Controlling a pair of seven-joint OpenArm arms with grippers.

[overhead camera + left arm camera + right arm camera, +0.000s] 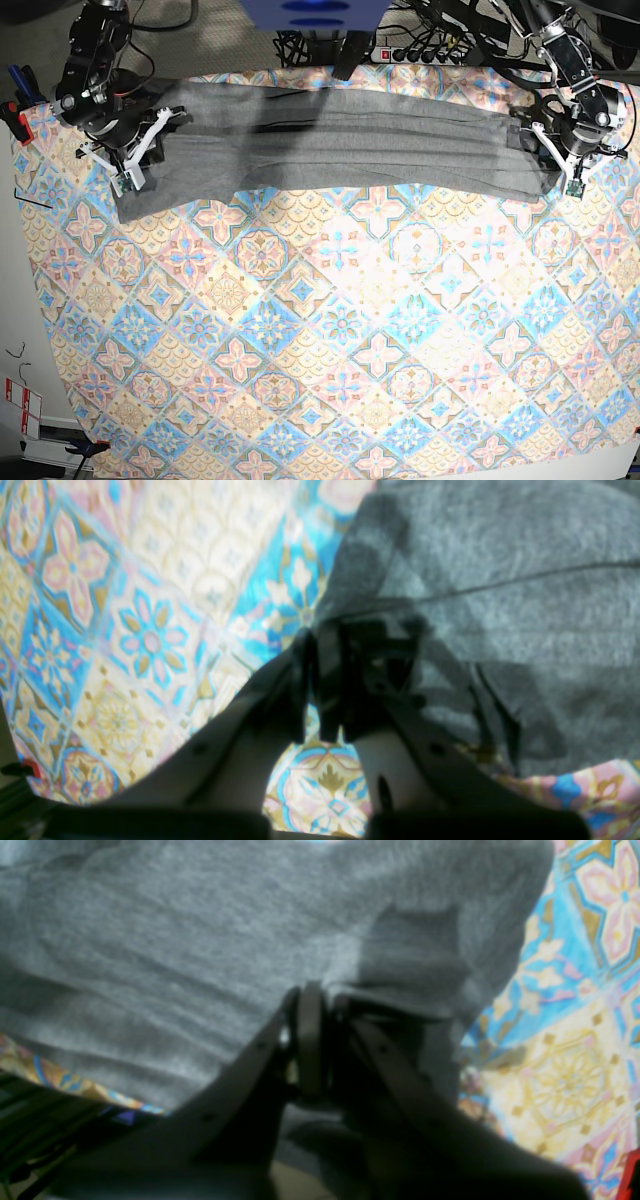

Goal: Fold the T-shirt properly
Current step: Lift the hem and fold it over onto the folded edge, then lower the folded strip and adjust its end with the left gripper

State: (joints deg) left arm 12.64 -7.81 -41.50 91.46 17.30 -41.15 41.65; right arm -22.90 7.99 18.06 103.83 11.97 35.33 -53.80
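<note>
the t-shirt (340,140) lies stretched into a long, narrow grey band across the far part of the counter (330,330), which is covered by a patterned pastel tablecloth (330,300). long lengthwise creases run along the band, and its end on the base view's left is wider and sags toward the near side.

the left claw (549,150) sits at the band's end on the base view's right. in the left wrist view the left claw (327,680) has its dark fingers (302,685) drawn close together right at the shirt's edge (450,605), with grey cloth bunched against them; it appears pinched on that edge, though the blur hides the exact contact.

the right claw (140,150) is at the opposite end, on the base view's left. in the right wrist view the right claw (320,1040) has its fingers (310,1035) nearly together, with a fold of the grey fabric (175,965) draped over and around them, so it looks clamped on the shirt.

both ends of the shirt are near the tablecloth's side edges.
</note>
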